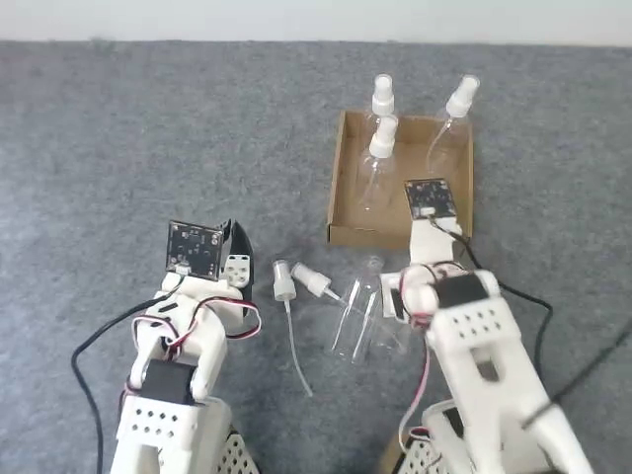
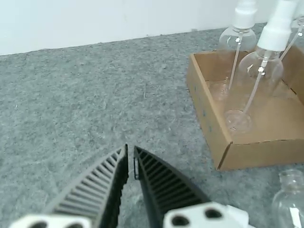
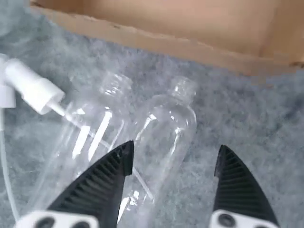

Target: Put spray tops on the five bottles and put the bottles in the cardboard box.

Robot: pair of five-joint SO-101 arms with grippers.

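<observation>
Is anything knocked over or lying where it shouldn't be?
Two uncapped bottles lie on their sides just outside the cardboard box, with two spray tops loose beside them. Nothing looks spilled or broken.

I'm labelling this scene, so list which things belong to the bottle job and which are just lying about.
Belongs to the job:
cardboard box
three capped bottles standing in it
two open bottles lying outside it
two loose spray tops beside them

Just there:
grey carpet
black cable
</observation>
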